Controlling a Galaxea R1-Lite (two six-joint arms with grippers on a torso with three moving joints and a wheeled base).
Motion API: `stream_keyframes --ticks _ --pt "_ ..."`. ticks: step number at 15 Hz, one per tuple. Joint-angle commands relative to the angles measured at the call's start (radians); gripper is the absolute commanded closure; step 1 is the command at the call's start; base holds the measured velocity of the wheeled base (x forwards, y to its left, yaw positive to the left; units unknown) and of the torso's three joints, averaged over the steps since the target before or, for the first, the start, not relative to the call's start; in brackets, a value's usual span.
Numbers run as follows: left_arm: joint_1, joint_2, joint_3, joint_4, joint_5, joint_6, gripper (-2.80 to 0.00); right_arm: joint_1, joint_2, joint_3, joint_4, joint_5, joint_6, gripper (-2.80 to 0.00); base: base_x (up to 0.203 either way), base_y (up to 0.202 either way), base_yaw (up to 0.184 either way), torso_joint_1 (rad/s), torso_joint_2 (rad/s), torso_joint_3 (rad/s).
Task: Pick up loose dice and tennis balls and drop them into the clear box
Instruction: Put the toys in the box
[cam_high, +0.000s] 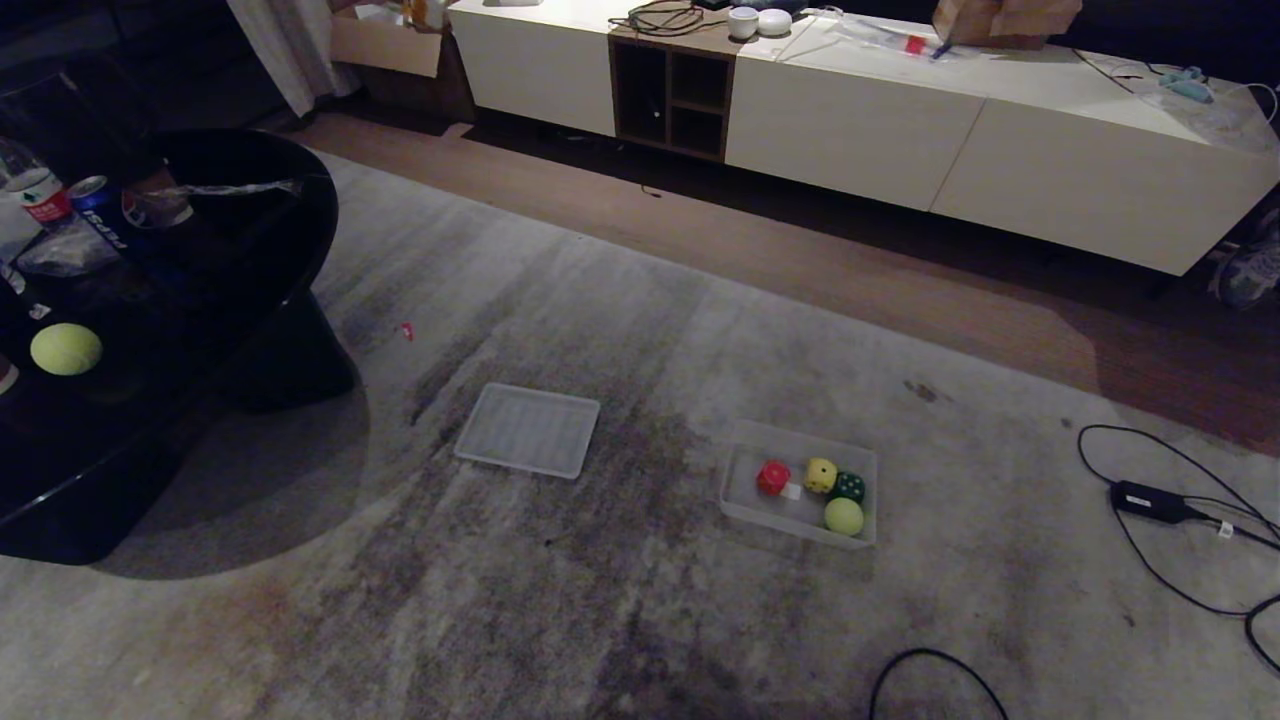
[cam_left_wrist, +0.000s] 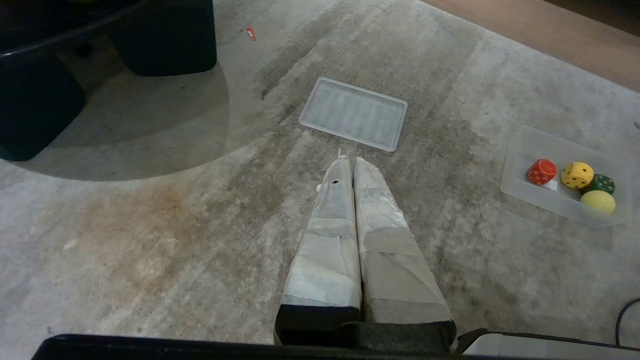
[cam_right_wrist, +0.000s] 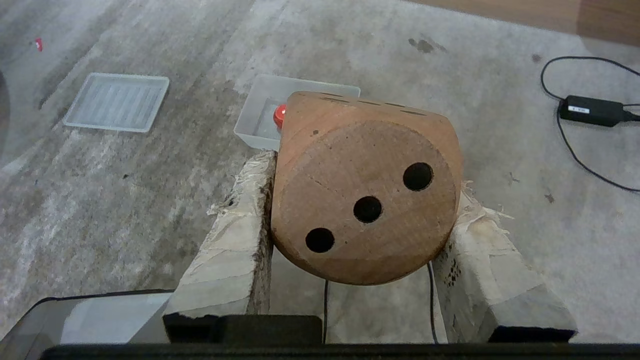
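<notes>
A: Clear box (cam_high: 745, 448)? What's in it?
B: On the rug (cam_high: 620, 620), ahead of both grippers. Inside: red die (cam_high: 773, 477), yellow die (cam_high: 821, 474), dark green die (cam_high: 849, 487), one tennis ball (cam_high: 844, 516), all bunched toward one end. The other end is bare apart from a small white scrap beside the red die.
A: The tan one?
B: Tan wood die (cam_right_wrist: 365, 187) is clamped in the right gripper (cam_right_wrist: 362, 200), three-pip face to the wrist cam, a taped finger on each side. The box lies just beyond it; the die hides most of it, only the left end, the far rim and a bit of the red die show there.
A: Left gripper?
B: Left gripper (cam_left_wrist: 350, 165) is clenched, fingers pressed together, nothing between them, above the rug. The white ribbed panel (cam_left_wrist: 353, 113) lies flat just beyond its tips; the box is off to one side, well apart.
A: 2nd ball?
B: Head cam only: other tennis ball (cam_high: 66, 349) sits on the dark round desk (cam_high: 250, 260) at far left, w/ cans and a bottle behind it. Neither arm shows in the head view.
A: Anything only the wrist cams catch?
B: The held die, right wrist only. The black power adapter (cam_right_wrist: 590, 110) w/ its cable on the rug shows there and from the head, not from the left wrist.
</notes>
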Motion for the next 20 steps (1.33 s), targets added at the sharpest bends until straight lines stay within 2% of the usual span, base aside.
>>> stream_keyframes --ticks 1,5,20 --pt "0.0 0.002 0.002 -0.001 0.0 -0.001 0.0 0.001 0.002 0.001 0.0 0.0 0.001 0.0 0.0 0.0 0.0 0.0 0.0 0.0" --pt "0.0 0.002 0.002 -0.001 -0.004 0.009 0.0 0.001 0.002 0.0 0.0 0.0 0.001 0.0 0.0 0.0 0.0 0.002 0.0 -0.062" --pt "0.0 0.002 0.002 0.001 -0.006 0.023 0.0 0.001 0.002 0.001 0.0 0.0 -0.002 0.0 0.0 0.0 0.0 0.002 0.0 -0.195"
